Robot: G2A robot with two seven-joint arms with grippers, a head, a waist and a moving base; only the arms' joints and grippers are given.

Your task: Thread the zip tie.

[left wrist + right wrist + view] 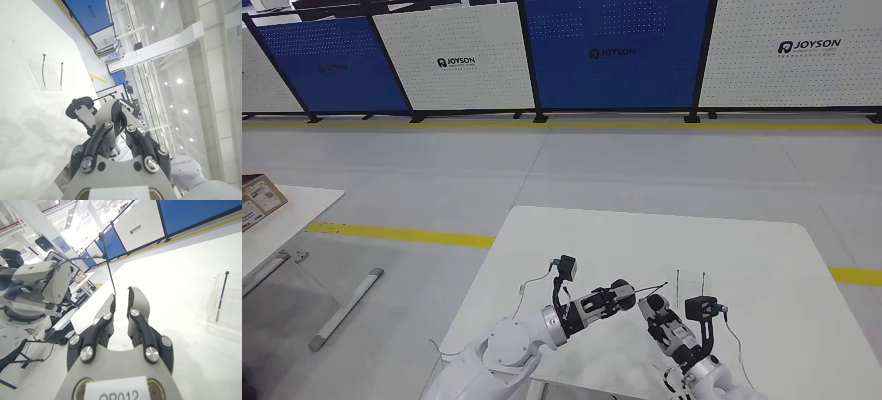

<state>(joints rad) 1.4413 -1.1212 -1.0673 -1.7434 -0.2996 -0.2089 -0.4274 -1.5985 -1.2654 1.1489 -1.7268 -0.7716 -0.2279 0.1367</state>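
Note:
A black zip tie [109,275] hangs in the air between the two grippers above the near side of the white table [762,260]. My left gripper [120,106] is shut on one end of it. That strand [105,95] runs out to a small head, where it meets a second stretch. The second stretch runs down to one pad of my right gripper [122,294], whose fingers stand open around it. In the top view the left gripper [627,293] and right gripper [650,303] sit close together, tips facing, with the zip tie [652,290] between them.
A clear flat plate [51,62] lies on the table just beyond the grippers. It carries two spare black zip ties [678,280] [703,282], side by side. The table's far half is bare. A second table [282,215] stands to the left, across the floor.

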